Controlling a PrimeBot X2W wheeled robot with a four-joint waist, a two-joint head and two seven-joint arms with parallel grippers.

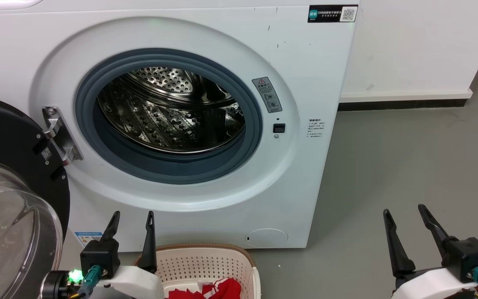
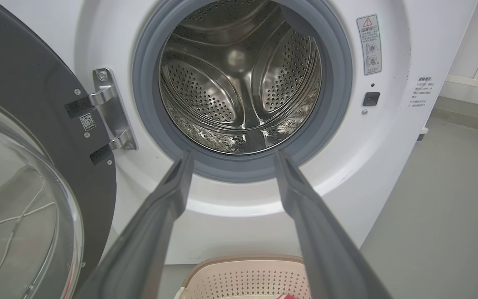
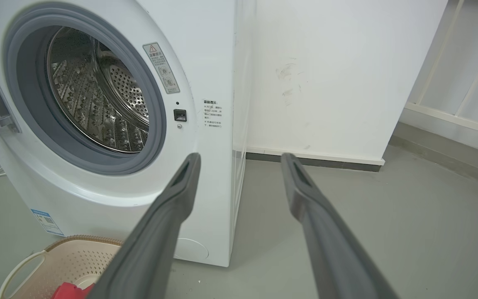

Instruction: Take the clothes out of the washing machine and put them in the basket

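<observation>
The left gripper (image 1: 133, 216), its two long dark fingers spread apart and empty, points at the large white front-loading washing machine (image 1: 305, 83) straight ahead. The machine's perforated steel drum (image 1: 168, 112) looks bare. Bright red clothes (image 1: 222, 287) with white trim lie bunched in the cream perforated plastic basket (image 1: 206, 248), just beside this nearer gripper. The right gripper (image 1: 404, 209), also spread and empty, hangs well apart over the grey floor (image 1: 409, 158). The dark-framed glass door (image 1: 10, 133) stands open on the left.

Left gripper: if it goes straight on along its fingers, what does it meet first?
Probably the lower lip of the grey seal around the washing machine porthole; it might just clear that into the drum. Depth is unclear.
</observation>
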